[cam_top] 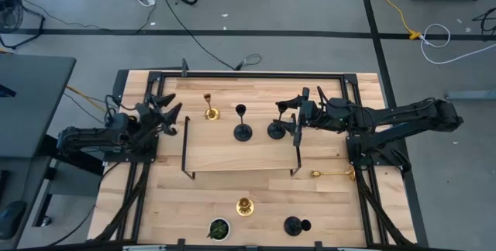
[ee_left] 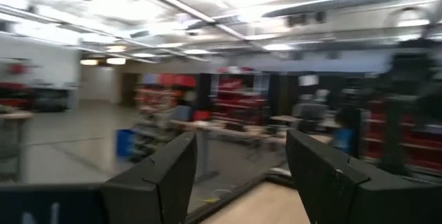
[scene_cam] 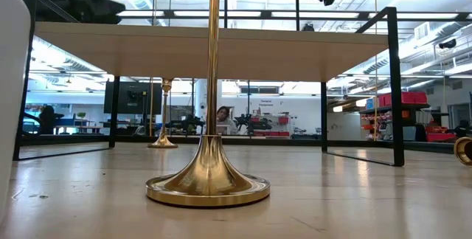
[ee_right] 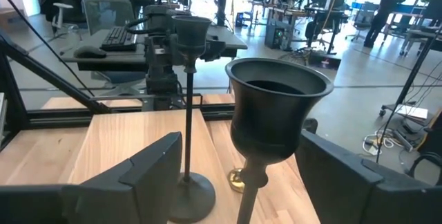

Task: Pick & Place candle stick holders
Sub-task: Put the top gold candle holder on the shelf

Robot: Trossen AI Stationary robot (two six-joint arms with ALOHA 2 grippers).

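Six candle stick holders are out on the table [cam_top: 325,204], three gold and three black. On the raised shelf [cam_top: 232,154] stand two of them: a black holder [cam_top: 242,127] in the middle and another black holder [cam_top: 277,127] on the right.

The right gripper [cam_top: 290,116] sits at the shelf's right end, fingers spread wide on either side of that right-hand black holder, not pinching it. From the right wrist view, the black cup [ee_right: 276,110] stands up between the two open fingers [ee_right: 148,169], with the middle black holder [ee_right: 188,113] just behind it.

Down on the table itself are the other four. A gold holder [cam_top: 335,173] lies on its side at the right, just past the shelf's leg. A second gold holder [cam_top: 245,205] stands upright near the front centre, filling the low view with its base [scene_cam: 208,184]. A third gold holder stands behind the shelf, on the left. The third black holder [cam_top: 295,225] stands upright at the front right.

One small white pot with a green plant inside [cam_top: 218,228] sits front left of centre.

The left gripper [cam_top: 165,114] is moving beside the shelf's left end, fingers [ee_left: 159,182] parted and gripping nothing.
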